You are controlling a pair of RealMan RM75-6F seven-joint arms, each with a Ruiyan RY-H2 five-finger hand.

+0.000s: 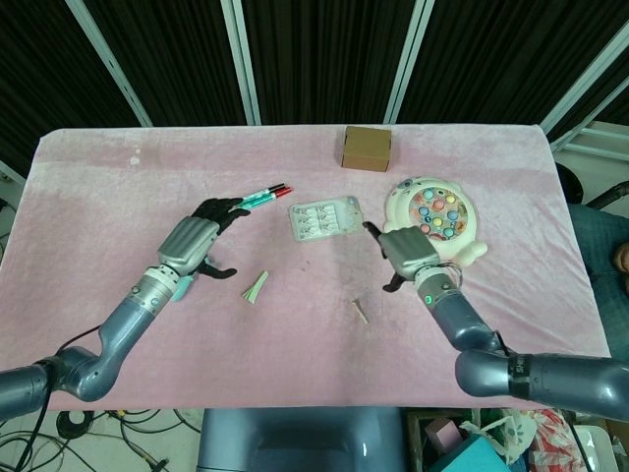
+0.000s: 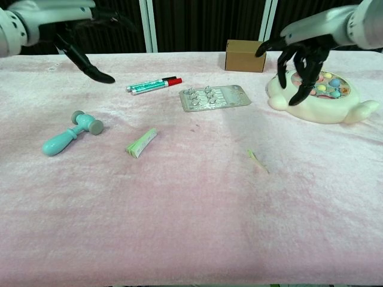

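Both hands hang above the pink plush worktop (image 2: 191,227) with fingers spread and nothing in them: the left hand (image 1: 201,241) is raised over the teal toy hammer (image 2: 69,133), and the right hand (image 1: 405,252) hovers just in front of the cream fish-shaped toy with coloured pegs (image 2: 326,95). Taking that fish toy as the landmark, the thin pale-green sliver of wrapper (image 2: 257,160) lies on the cloth nearer the robot than the toy and a little toward the left hand, apart from everything; the larger folded pale-green packet (image 2: 141,142) lies much further to that side, near the hammer. The clear blister pack of small pieces (image 2: 214,98) sits just beside the toy on the same side, the green and red marker pens (image 2: 152,85) lie beyond the pack, and the brown cardboard box (image 2: 244,55) stands behind the toy toward the far edge. As I judge it, the sliver is the risk: flat and light on deep pile, it could be pressed into the fabric or flicked away if fingers come down steeply. The right hand, so close to the fish toy, could also knock it or its pegs if it swings wide, and the folded packet could spring open if nudged
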